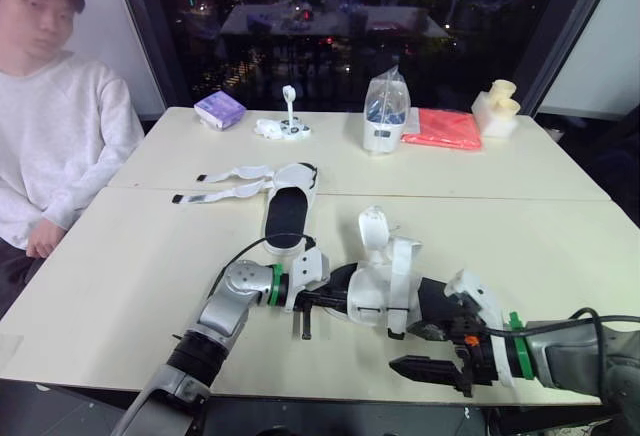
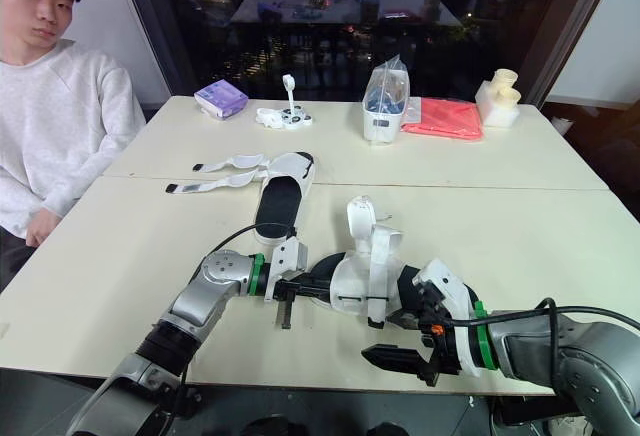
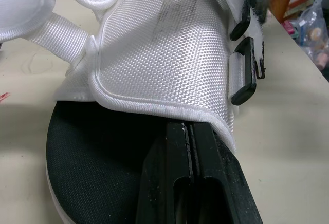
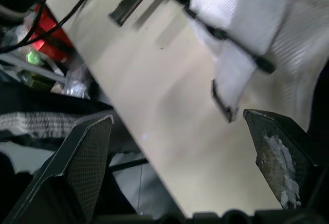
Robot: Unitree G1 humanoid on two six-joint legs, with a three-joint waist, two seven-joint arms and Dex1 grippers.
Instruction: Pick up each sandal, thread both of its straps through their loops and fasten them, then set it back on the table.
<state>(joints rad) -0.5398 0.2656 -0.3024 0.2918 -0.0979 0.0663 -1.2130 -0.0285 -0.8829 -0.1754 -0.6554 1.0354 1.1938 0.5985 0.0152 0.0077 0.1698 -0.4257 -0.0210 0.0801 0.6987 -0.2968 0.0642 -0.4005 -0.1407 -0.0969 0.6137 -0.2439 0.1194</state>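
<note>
Dark window glass backs two pale tables (image 1: 150, 286) butted along a seam (image 1: 480, 196). On your side of that seam the near sandal (image 1: 385, 286) appears to rest flat, black footbed up and white upper arched over it. The far sandal (image 1: 288, 211) straddles the seam, and its straps (image 1: 235, 172) lie loose beyond it, so that one looks unstarted.

Your left gripper (image 1: 325, 301), also on your side of the seam, is clenched. Its fingers (image 3: 164, 157) are pressed together with the tips tucked under the upper's edge, and whether any fabric sits between them is hidden. Your right gripper (image 1: 432, 349), farther from the seam than the near sandal, is spread wide and empty.

Watch three things. If that tucked-in hold is only a wedge, a lift could let the near sandal slide off the left fingers. The sandal lies with a clear strip of table between it and your edge, so only a long drag your way may tip it over the edge. A strap end (image 1: 396, 328) hangs down its side, so closing the right gripper carelessly could trap that end against the sole and leave you nothing free to thread.
</note>
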